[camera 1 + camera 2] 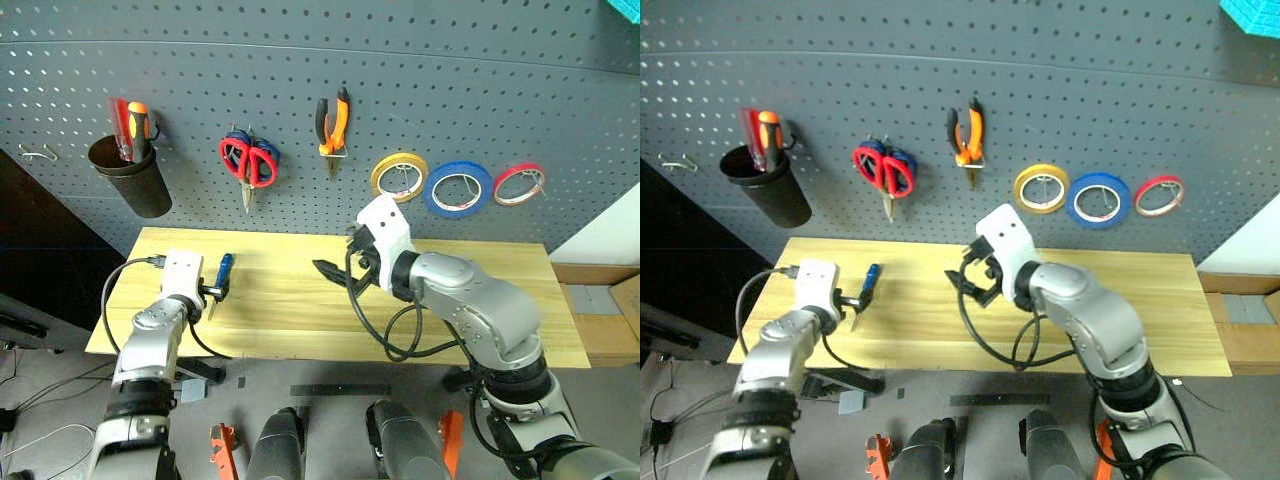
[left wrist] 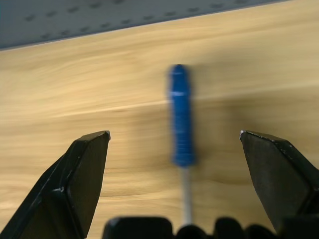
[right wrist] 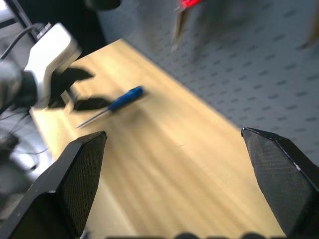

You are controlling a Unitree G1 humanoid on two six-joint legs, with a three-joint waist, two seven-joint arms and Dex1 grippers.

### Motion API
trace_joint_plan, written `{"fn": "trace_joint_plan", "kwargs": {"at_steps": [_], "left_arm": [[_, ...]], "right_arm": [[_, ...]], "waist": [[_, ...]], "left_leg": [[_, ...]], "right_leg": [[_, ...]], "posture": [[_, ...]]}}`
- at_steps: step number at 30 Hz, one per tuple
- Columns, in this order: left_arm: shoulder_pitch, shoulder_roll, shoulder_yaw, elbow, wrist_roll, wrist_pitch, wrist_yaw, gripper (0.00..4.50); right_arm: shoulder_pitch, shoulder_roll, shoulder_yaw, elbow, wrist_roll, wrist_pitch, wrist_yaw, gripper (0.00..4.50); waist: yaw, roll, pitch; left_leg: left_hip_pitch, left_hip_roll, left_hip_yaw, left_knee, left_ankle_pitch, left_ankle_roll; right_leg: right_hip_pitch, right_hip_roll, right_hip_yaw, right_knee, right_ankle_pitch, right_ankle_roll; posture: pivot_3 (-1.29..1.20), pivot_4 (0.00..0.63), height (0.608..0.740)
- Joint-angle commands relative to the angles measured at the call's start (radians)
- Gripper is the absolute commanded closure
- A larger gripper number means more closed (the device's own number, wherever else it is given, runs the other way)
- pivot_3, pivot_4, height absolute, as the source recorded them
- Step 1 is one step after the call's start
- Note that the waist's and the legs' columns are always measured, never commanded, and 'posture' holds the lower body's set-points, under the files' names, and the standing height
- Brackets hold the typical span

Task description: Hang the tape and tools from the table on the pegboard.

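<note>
While the slim blue-handled screwdriver (image 1: 223, 272) lies near the left edge of the light wooden plank table (image 1: 300, 330), the left end effector (image 1: 213, 293) hovers over it, fingers spread apart; the right end effector (image 1: 338, 272) gapes empty above the table's middle.

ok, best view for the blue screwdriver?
Left wrist view: the blue screwdriver lies on the table, lined up between the open left gripper fingers. Right wrist view shows it whole but farther off; the eye views show it small beside that gripper.
</note>
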Motion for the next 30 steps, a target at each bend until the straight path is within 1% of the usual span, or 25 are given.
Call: {"fn": "trace_joint_plan", "kwargs": {"at_steps": [1, 6, 9, 15, 19, 22, 23, 25, 29, 30], "left_arm": [[-0.070, 0.025, 0.020, 0.117, -0.011, -0.002, 0.002, 0.01], [-0.190, 0.019, -0.003, 0.356, -0.004, -0.030, -0.020, 0.01], [-0.243, 0.009, -0.029, 0.458, 0.013, -0.063, -0.035, 0.01], [-0.306, 0.003, -0.070, 0.593, 0.042, -0.117, -0.034, 0.01], [-0.330, 0.001, -0.080, 0.646, 0.051, -0.150, -0.027, 0.01], [-0.336, -0.001, -0.082, 0.664, 0.051, -0.175, -0.020, 0.56], [-0.337, -0.001, -0.082, 0.668, 0.049, -0.182, -0.024, 0.96], [-0.336, -0.002, -0.088, 0.669, 0.052, -0.200, -0.027, 1.58], [-0.300, 0.011, -0.085, 0.612, 0.049, -0.245, -0.015, 3.02], [-0.287, 0.014, -0.080, 0.594, 0.046, -0.252, -0.010, 3.33]], "right_arm": [[-0.024, 0.046, 0.025, 0.011, -0.013, 0.013, -0.040, 0.00], [-0.053, 0.092, 0.062, 0.058, -0.043, 0.005, -0.074, 0.00], [-0.081, 0.106, 0.068, 0.072, -0.052, 0.000, -0.081, 0.00], [-0.112, 0.118, 0.064, 0.084, -0.050, 0.008, -0.071, 0.00], [-0.117, 0.111, 0.068, 0.083, -0.046, 0.015, -0.059, 0.00], [-0.121, 0.099, 0.075, 0.083, -0.049, 0.017, -0.048, 0.00], [-0.122, 0.096, 0.077, 0.083, -0.051, 0.015, -0.046, 0.00], [-0.123, 0.090, 0.079, 0.085, -0.053, 0.010, -0.042, 0.00], [-0.130, 0.075, 0.077, 0.079, -0.051, 0.004, -0.032, 0.00], [-0.132, 0.073, 0.076, 0.077, -0.048, 0.004, -0.027, 0.00]], "waist": [[0.000, 0.000, 0.000], [-0.003, 0.001, 0.002], [-0.004, 0.001, 0.004], [-0.009, 0.001, 0.006], [-0.017, 0.001, 0.007], [-0.022, 0.001, 0.007], [-0.024, 0.001, 0.007], [-0.027, 0.001, 0.007], [-0.029, 0.001, 0.007], [-0.029, 0.001, 0.007]], "left_leg": [[0.000, 0.000, 0.000, 0.000, 0.000, 0.000], [0.000, 0.000, 0.000, -0.001, 0.000, 0.000], [0.000, 0.000, 0.000, -0.001, 0.000, 0.000], [-0.001, 0.000, -0.002, -0.001, 0.000, 0.000], [-0.002, 0.000, -0.002, -0.002, 0.000, 0.000], [-0.002, 0.000, -0.002, -0.002, 0.000, 0.000], [-0.002, 0.000, -0.002, -0.002, 0.000, 0.000], [-0.002, 0.001, -0.002, -0.002, 0.000, 0.000], [-0.003, 0.001, -0.002, -0.002, 0.000, 0.000], [-0.003, 0.001, -0.002, -0.002, 0.000, 0.000]], "right_leg": [[0.000, 0.000, 0.000, 0.000, 0.000, 0.000], [0.000, 0.000, 0.000, 0.000, 0.000, 0.000], [-0.001, 0.000, -0.001, 0.000, 0.000, 0.000], [-0.001, 0.000, -0.002, -0.003, 0.000, 0.000], [-0.001, 0.000, -0.002, -0.003, 0.000, 0.000], [-0.001, 0.000, -0.002, -0.003, 0.000, 0.000], [-0.001, 0.000, -0.002, -0.004, 0.000, 0.000], [-0.001, 0.000, -0.002, -0.003, 0.000, 0.000], [-0.002, 0.000, -0.002, -0.004, 0.000, 0.000], [-0.002, 0.000, -0.002, -0.004, 0.000, 0.000]], "posture": [[-0.13, 0.257, 0.740], [-0.14, 0.276, 0.740], [-0.16, 0.287, 0.740], [-0.18, 0.295, 0.740], [-0.18, 0.295, 0.740], [-0.18, 0.293, 0.740], [-0.18, 0.290, 0.740], [-0.18, 0.282, 0.740], [-0.18, 0.265, 0.740], [-0.18, 0.262, 0.740]]}}
